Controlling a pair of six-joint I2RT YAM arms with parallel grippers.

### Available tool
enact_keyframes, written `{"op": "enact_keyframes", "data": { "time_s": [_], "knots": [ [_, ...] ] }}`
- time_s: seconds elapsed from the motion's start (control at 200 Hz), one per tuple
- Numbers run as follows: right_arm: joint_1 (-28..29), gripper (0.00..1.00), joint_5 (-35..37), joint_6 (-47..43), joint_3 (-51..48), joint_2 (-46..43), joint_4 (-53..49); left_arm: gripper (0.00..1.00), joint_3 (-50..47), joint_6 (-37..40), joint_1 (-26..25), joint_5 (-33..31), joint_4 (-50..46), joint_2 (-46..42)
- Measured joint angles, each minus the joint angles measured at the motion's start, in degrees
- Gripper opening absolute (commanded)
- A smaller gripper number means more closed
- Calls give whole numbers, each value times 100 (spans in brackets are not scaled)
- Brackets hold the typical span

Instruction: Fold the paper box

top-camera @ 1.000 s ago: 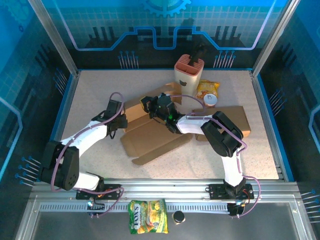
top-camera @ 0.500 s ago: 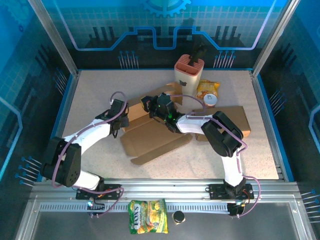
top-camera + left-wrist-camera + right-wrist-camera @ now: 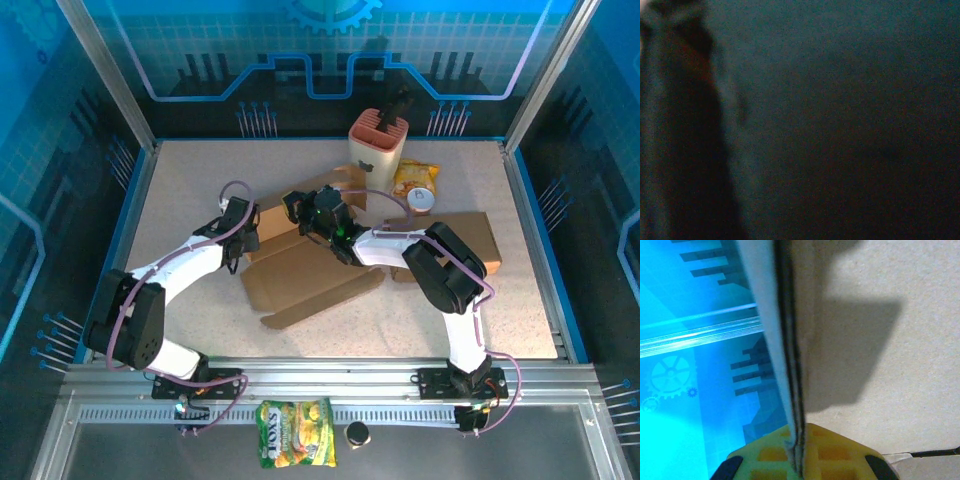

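The paper box lies as a flattened brown cardboard sheet in the middle of the table in the top view. My right gripper is at its far edge, shut on a raised flap. In the right wrist view the yellow fingers pinch the thin cardboard edge, which runs upward from my right gripper. My left gripper sits at the box's left edge with its jaws shut. Whether it grips cardboard I cannot tell, since the left wrist view is dark and blurred.
A tan holder with a pink top stands at the back, with a yellow snack bag and a small round tub beside it. Another cardboard piece lies at the right. A green snack bag rests on the front rail.
My left gripper has closed at the box's left edge. The right gripper has kept its hold on the flap.
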Motion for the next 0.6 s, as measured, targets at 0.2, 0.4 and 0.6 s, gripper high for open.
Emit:
{"op": "enact_keyframes", "data": {
  "time_s": [0.2, 0.4, 0.6],
  "knots": [
    [0, 17, -4, -4, 57, 0, -114, 0, 9, -4, 0, -13, -22, 0],
    [-15, 47, -387, -240, 122, -210, -793, 0, 72, 4, 0, -50, -68, -2],
    [-304, 62, -643, -824, 304, -883, -1768, 0, 101, 138, 151, 197, -114, -120]
  ]
}}
